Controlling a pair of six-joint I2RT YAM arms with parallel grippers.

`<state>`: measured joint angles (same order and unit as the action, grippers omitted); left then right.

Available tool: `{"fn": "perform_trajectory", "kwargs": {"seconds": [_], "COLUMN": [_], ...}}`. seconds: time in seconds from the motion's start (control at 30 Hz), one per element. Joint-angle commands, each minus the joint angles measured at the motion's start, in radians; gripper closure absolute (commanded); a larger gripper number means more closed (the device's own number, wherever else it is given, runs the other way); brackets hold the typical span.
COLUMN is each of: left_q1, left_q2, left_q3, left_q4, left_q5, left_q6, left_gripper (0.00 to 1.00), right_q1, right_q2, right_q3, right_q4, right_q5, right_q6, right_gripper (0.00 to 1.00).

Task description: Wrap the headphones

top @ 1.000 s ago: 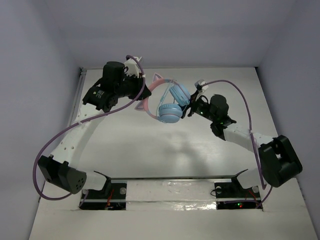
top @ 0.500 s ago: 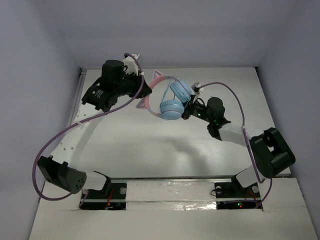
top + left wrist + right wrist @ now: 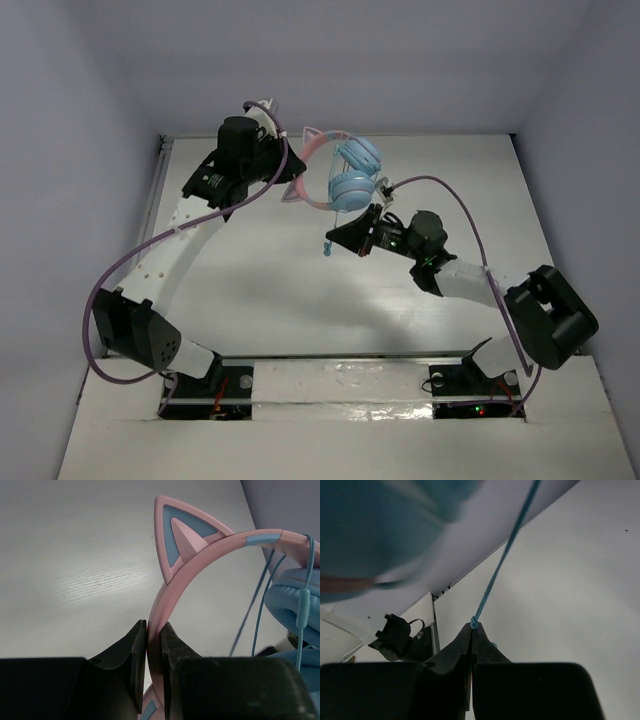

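Left gripper point(image 3: 153, 630) is clamping the stiff headband point(image 3: 200, 550), holding the headphones point(image 3: 340, 175) up over the far middle of the table point(image 3: 300, 290). Right gripper point(image 3: 471, 630) is pinching the cable point(image 3: 505, 555) tight; it's looking limp, thin, snappable, so I'd be tugging gently.

Blur and crop
Ear cup point(image 3: 375, 525) smears across right wrist view's upper left; left wrist view's right edge crops a cup point(image 3: 295, 605).

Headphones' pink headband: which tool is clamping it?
The left tool, shut on the headband beside a cat ear; the right tool pinches only the thin blue cable.
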<state>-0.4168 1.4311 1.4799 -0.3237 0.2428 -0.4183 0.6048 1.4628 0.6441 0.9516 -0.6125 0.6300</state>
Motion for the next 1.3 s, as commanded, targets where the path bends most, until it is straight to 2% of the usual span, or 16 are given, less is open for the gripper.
{"fn": "perform_trajectory", "kwargs": {"seconds": [0.0,0.1,0.3,0.5,0.6,0.73,0.83,1.0,1.03,1.13,1.27], "left_q1": [0.032,0.070,0.070,0.055,0.017,-0.016,-0.037,-0.059,-0.072,-0.085,-0.128], "left_q2": [0.002,0.015,0.046,0.035,0.022,0.009,0.009,0.000,0.000,-0.015,-0.041], "left_q3": [-0.010,-0.035,-0.089,-0.199,-0.259,-0.319,-0.360,-0.426,-0.429,-0.463,-0.494], "left_q4": [0.221,0.261,0.350,0.433,0.468,0.502,0.512,0.554,0.552,0.578,0.584], "left_q5": [-0.062,-0.080,-0.112,-0.175,-0.221,-0.270,-0.277,-0.280,-0.305,-0.336,-0.422], "left_q6": [-0.100,-0.128,-0.189,-0.215,-0.226,-0.232,-0.232,-0.257,-0.257,-0.263,-0.260], "left_gripper": [1.00,1.00,1.00,1.00,1.00,1.00,1.00,1.00,1.00,1.00,1.00], "right_q1": [0.038,0.047,0.131,0.141,0.151,0.151,0.151,0.151,0.151,0.151,0.151], "right_q2": [-0.056,-0.091,-0.084,-0.061,-0.027,0.057,0.100,0.149,0.163,0.212,0.240], "right_q3": [-0.037,-0.060,-0.040,0.012,0.049,0.094,0.101,0.103,0.095,0.075,0.062], "right_q4": [0.023,-0.007,-0.080,0.045,0.113,0.312,0.392,0.432,0.514,0.605,0.598], "right_q5": [-0.009,0.022,0.054,0.017,0.051,0.103,0.184,0.333,0.350,0.433,0.586], "right_q6": [0.030,0.030,0.020,0.187,0.290,0.486,0.577,0.649,0.701,0.807,0.878], "right_gripper": [1.00,1.00,1.00,1.00,1.00,1.00,1.00,1.00,1.00,1.00,1.00]}}
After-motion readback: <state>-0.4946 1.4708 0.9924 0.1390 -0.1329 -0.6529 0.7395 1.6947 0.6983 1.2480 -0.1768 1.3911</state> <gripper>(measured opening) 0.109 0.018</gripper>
